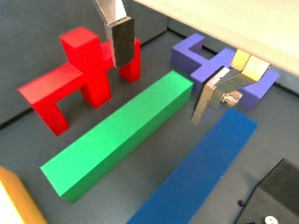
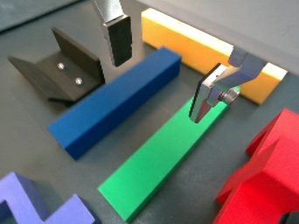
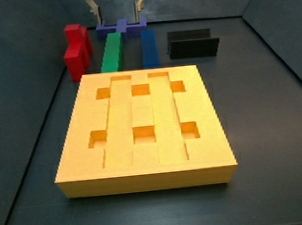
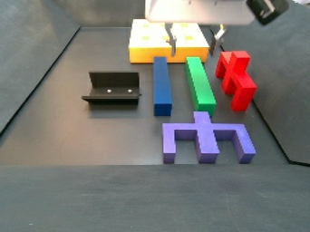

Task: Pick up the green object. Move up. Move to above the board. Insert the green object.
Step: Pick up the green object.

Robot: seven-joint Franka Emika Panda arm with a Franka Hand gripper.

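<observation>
- Green object [image 4: 198, 82]: long bar lying flat on the dark surface [image 4: 72, 136], lengthwise, with the blue bar [image 4: 161, 84] just to its left and the red block [image 4: 237, 78] to its right. In a side view [image 3: 110, 50] only part of it shows beyond the board's far edge.
- In both wrist views the green bar is seen whole [image 1: 122, 131] [image 2: 170, 159]; nothing covers it except the silver fingers in front.
- Gripper [image 1: 162, 68] sits high over the middle of the green bar, jaws spread wide, one finger [image 1: 121, 41] on the red-block side, the other [image 1: 208, 94] on the blue-bar side. Nothing is held. The pads do not touch the bar's sides.
- In a side view the gripper [image 4: 190, 38] hangs high over the bar's middle; its upper body is cut off by the frame edge. In a side view [image 3: 116, 9] only the pale fingers show, small and hard to read.
- Board [image 3: 145, 128]: large orange-yellow slab, six square holes, all open. In a side view [image 4: 151, 40] it is partly hidden behind the gripper.
- Purple piece [image 4: 208, 139]: comb-shaped, at the near end of the bars; partly cut off in a wrist view [image 2: 35, 206].
- Fixture [image 4: 114, 88]: dark bracket left of the blue bar, well apart from the green one.
</observation>
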